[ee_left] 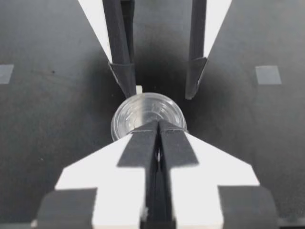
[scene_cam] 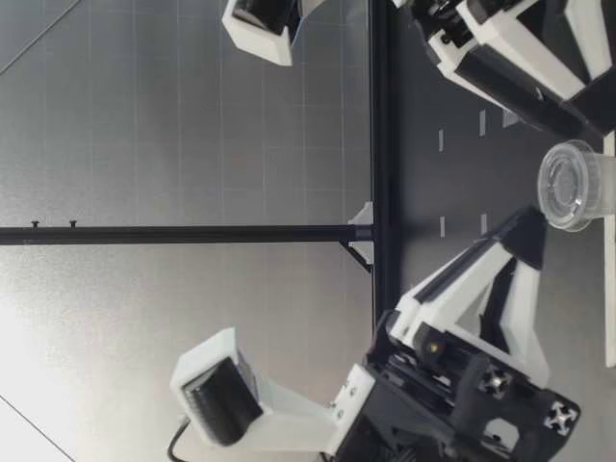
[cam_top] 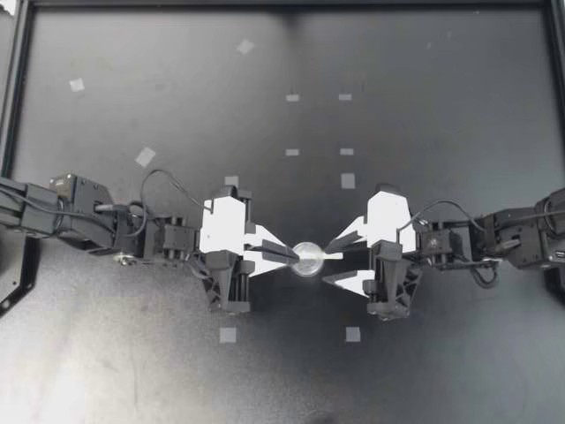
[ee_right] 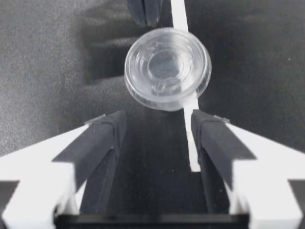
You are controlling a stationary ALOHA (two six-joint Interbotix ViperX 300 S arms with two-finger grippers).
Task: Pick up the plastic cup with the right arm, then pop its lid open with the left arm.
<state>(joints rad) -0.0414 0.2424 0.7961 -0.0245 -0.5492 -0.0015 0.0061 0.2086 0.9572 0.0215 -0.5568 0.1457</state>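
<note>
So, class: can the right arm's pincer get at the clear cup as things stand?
Probably yes. The right pincer is open, with the clear cup just ahead of its fingers and nothing between them. The left pincer seems shut on nothing, its tips at the cup's far rim, so only that side is taken.

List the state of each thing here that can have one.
left gripper: jaws shut and empty, tips at the edge of the clear cup.
right gripper: jaws open, the cup ahead of them.
clear cup: not held; resting on the table.
</note>
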